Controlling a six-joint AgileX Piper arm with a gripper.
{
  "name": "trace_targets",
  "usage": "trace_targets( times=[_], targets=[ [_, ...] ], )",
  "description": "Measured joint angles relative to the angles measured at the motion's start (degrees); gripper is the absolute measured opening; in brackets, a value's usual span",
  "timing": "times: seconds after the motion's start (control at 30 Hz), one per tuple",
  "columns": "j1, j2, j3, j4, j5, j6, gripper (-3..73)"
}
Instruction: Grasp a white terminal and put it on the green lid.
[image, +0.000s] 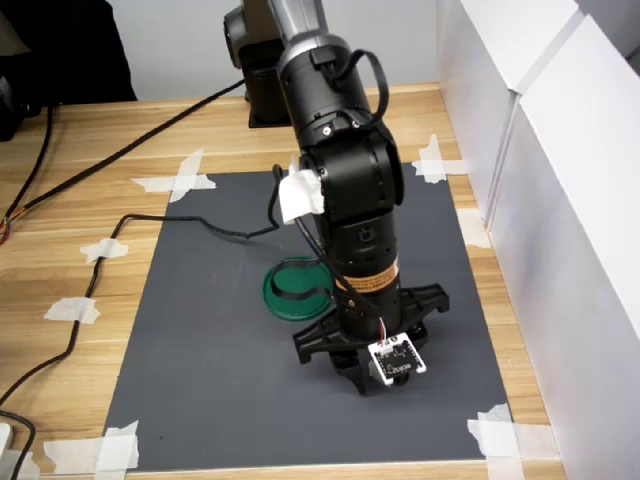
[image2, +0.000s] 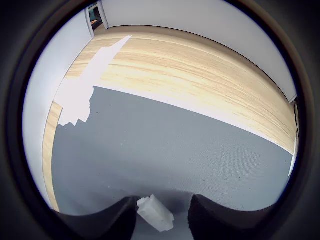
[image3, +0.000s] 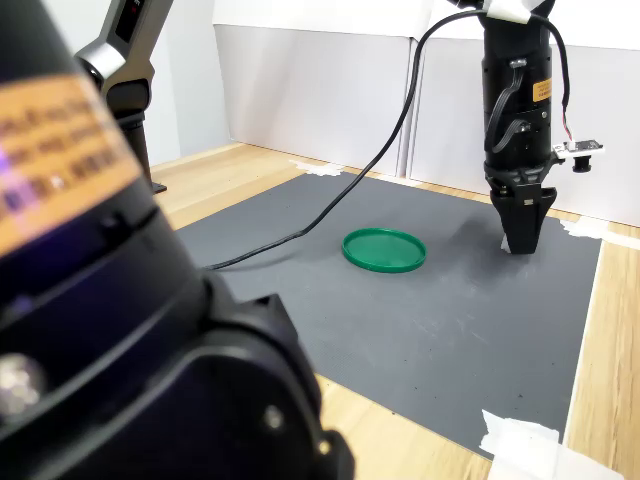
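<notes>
Between the spread fingers of the gripper (image2: 162, 212) lies the white terminal (image2: 155, 213), ungrasped; closing off-centre could flick it away from the green lid (image3: 384, 249)

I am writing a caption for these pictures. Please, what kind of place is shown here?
Most likely a robotics lab bench set up for recording. A dark mat is taped to a wooden table, white panels wall in the workspace, and the gripper is down at the mat near the green lid.
</notes>
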Motion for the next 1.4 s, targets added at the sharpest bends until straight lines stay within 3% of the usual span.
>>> trace_targets(
  times=[0.23, 0.4, 0.67, 1.03, 1.27, 1.4],
  targets=[
    [0.00, 0.00, 0.00, 0.00, -0.06, 0.00, 19.0],
    [0.00, 0.00, 0.00, 0.00, -0.01, 0.00, 9.1],
    [0.00, -2.67, 0.00, 1.27, 1.95, 0.00, 8.8],
    [0.00, -12.44, 1.52, 2.69, 11.37, 0.00, 8.8],
    [0.00, -24.00, 15.54, 2.72, 10.60, -2.32, 8.8],
    [-1.29, -28.47, 24.96, 0.59, 6.29, -3.59, 8.8]
  ],
)
